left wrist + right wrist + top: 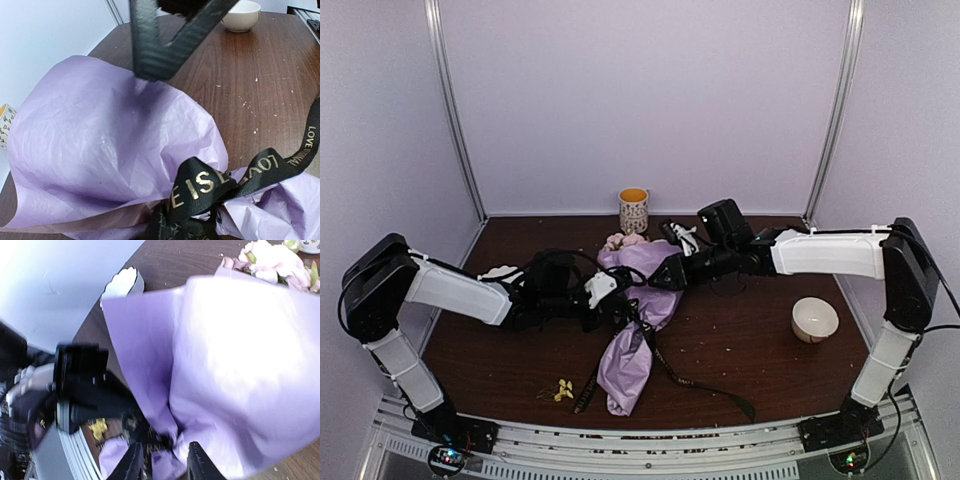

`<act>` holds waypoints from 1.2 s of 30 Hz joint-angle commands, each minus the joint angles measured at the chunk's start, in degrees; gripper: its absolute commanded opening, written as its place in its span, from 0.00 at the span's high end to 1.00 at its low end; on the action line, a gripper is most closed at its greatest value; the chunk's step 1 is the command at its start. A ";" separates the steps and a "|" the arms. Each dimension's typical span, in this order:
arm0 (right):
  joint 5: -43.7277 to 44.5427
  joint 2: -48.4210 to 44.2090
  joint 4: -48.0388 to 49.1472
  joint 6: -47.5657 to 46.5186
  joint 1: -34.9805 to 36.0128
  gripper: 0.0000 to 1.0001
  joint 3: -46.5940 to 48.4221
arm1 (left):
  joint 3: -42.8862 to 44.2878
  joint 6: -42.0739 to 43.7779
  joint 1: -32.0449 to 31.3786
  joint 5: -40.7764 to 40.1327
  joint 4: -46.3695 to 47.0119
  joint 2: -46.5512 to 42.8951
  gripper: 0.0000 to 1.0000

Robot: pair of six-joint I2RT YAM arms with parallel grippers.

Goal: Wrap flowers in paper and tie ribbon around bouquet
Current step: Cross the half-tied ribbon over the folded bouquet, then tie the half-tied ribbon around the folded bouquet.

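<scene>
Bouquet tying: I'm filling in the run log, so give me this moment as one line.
bouquet: wrapped, lying flat | ribbon: around neck, tail trailing | left gripper: shut | right gripper: part open, above upper paper

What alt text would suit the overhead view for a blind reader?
Robot left arm and right arm meet over a lilac paper bouquet on a brown table, black ribbon round its waist. A mug stands behind, a white bowl to the right.

A dark brown wooden tabletop [740, 350], speckled with pale crumbs, fills the lower middle of the frame. Plain pale walls [640, 100] enclose it on three sides, with slim metal posts [455, 110] at the back corners. The light is soft and even.
</scene>
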 commanded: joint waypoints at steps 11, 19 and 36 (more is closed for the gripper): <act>-6.93 13.09 -4.56 -3.72 2.15 0.85 10.91 | -1.90 -3.48 0.36 0.85 8.57 -1.47 1.00; -12.03 12.14 3.09 -1.47 2.55 0.86 6.21 | -1.28 -4.08 0.36 1.87 8.75 -0.43 1.00; -11.63 9.50 13.48 3.85 2.74 0.81 0.96 | -1.46 -5.04 0.36 3.26 8.66 0.23 0.75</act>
